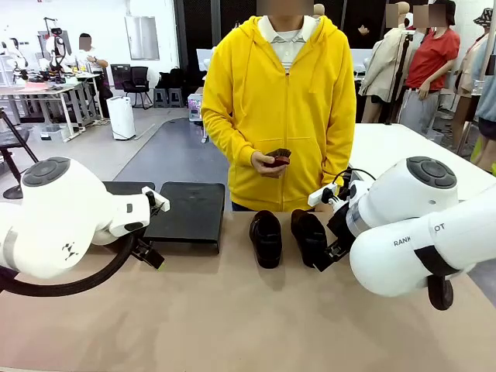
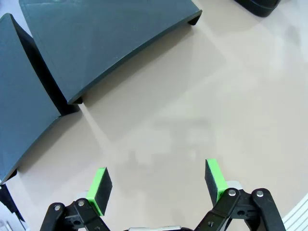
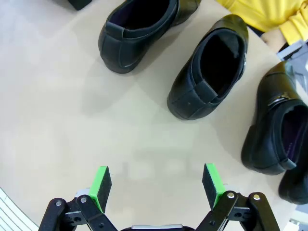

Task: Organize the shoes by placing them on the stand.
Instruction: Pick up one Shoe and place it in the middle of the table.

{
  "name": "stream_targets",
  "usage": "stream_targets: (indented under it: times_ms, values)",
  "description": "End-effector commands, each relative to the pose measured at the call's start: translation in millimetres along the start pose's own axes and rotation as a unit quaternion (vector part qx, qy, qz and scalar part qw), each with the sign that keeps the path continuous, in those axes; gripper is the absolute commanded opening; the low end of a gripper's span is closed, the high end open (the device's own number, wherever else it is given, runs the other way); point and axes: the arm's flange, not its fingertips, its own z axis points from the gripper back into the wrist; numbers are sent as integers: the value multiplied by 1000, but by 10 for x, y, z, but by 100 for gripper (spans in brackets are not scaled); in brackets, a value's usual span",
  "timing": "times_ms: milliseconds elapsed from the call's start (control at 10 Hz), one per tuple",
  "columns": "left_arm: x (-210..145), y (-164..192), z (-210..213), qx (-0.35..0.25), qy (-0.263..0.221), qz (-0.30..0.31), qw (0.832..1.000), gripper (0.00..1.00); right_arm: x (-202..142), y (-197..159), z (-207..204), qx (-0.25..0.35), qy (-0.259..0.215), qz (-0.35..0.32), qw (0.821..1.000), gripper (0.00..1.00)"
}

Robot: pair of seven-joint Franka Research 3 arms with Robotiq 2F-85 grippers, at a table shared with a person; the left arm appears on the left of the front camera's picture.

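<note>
Two black glossy slip-on shoes (image 1: 266, 238) (image 1: 310, 236) stand side by side on the table in front of the person. The right wrist view shows several such shoes: one (image 3: 139, 29) at the top, one (image 3: 211, 72) in the middle and one (image 3: 276, 125) at the right. My right gripper (image 3: 156, 185) hangs open above bare table short of them, also seen beside the right shoe (image 1: 329, 252). The dark flat stand (image 1: 186, 213) sits at the left. My left gripper (image 2: 156, 185) is open and empty, just in front of the stand's panels (image 2: 110, 43).
A person in a yellow hoodie (image 1: 283, 101) stands at the far edge, holding a small dark thing (image 1: 277, 159) in one hand. The beige tabletop (image 1: 232, 310) is bare toward my side. A shoe's edge (image 2: 257, 6) shows at the left wrist view's top right.
</note>
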Motion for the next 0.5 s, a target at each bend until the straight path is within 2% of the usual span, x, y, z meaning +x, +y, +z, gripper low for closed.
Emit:
stream_targets:
  times_ms: [0, 400]
  values:
    - [0, 1, 2, 0, 0, 0, 1000, 100, 0, -1, 0, 0, 0, 0, 1000, 100]
    - [0, 1, 2, 0, 0, 0, 1000, 100, 0, -1, 0, 0, 0, 0, 1000, 100]
